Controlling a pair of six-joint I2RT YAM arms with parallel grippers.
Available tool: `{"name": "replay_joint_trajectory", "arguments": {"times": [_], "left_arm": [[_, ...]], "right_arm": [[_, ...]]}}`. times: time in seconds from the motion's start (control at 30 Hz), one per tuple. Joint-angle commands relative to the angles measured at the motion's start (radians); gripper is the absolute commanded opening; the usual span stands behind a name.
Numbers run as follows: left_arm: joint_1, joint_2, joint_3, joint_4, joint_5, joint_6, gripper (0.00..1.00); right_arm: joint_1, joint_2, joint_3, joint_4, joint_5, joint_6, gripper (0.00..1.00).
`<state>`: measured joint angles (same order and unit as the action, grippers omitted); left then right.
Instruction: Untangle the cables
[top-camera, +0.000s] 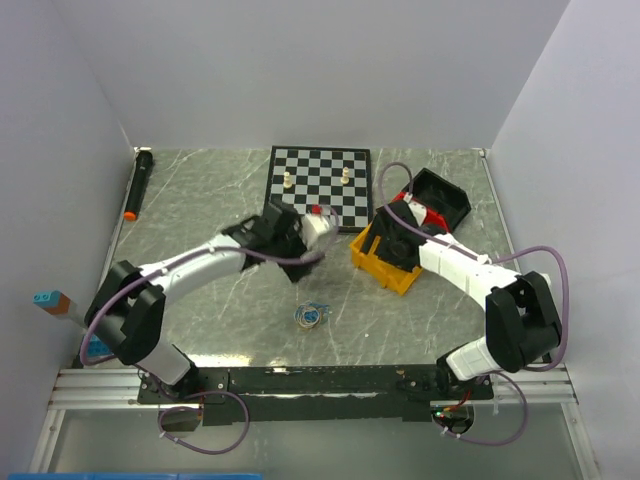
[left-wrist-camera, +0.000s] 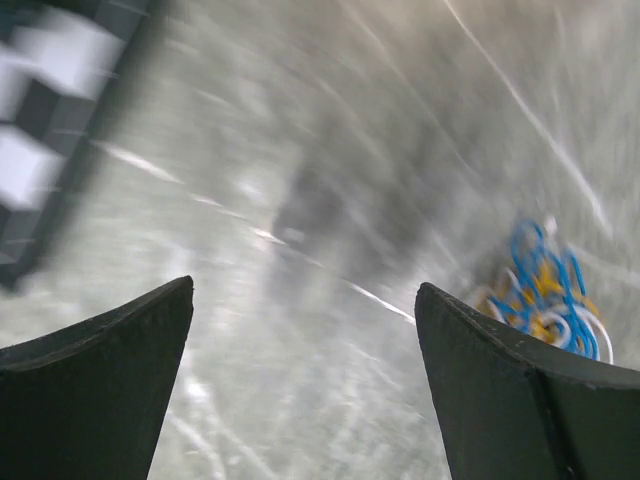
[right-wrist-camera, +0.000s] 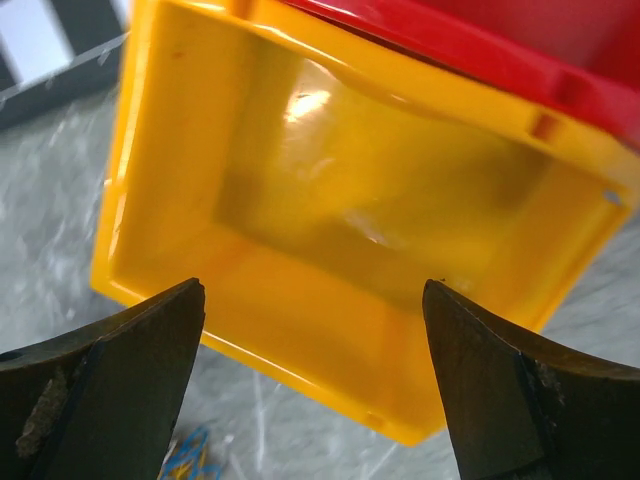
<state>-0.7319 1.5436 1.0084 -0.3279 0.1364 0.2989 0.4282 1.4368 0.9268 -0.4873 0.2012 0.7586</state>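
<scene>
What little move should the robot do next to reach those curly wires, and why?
Probably the left gripper should swing toward the cables and lower over them. Its jaws are open and empty. Its wrist view shows the blue, yellow and whitish bundle lying tangled on the table, off to the side past one finger, not between the two.

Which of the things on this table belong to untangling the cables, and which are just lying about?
For the job: the cable tangle.
Just lying about: chessboard, two pale chess pieces, yellow bin, red bin, black bin, black marker.
</scene>
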Motion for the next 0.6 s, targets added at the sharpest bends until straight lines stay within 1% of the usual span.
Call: {"name": "replay_joint_trajectory", "arguments": {"times": [0.0, 0.17, 0.27, 0.4, 0.47, 0.57], "left_arm": [[0.152, -0.019, 0.146, -0.052, 0.118, -0.098, 0.97], [0.288, -0.045, 0.188, -0.103, 0.187, -0.098, 0.97], [0.348, -0.085, 0.179, -0.122, 0.21, -0.092, 0.97], [0.4, -0.125, 0.156, -0.128, 0.221, -0.086, 0.96], [0.425, -0.137, 0.153, -0.129, 0.223, -0.092, 0.97], [0.465, -0.146, 0.159, -0.134, 0.233, -0.104, 0.97]], "right_arm": [[0.064, -0.045, 0.047, -0.037, -0.011, 0.053, 0.96], [0.066, -0.091, 0.034, -0.011, 0.0, -0.05, 0.96], [0.07, -0.153, -0.031, 0.025, -0.006, -0.109, 0.96], [0.095, -0.272, -0.146, 0.133, -0.043, -0.183, 0.94], [0.109, -0.274, -0.163, 0.133, -0.054, -0.217, 0.93], [0.142, -0.231, -0.151, 0.105, -0.034, -0.254, 0.91]]}}
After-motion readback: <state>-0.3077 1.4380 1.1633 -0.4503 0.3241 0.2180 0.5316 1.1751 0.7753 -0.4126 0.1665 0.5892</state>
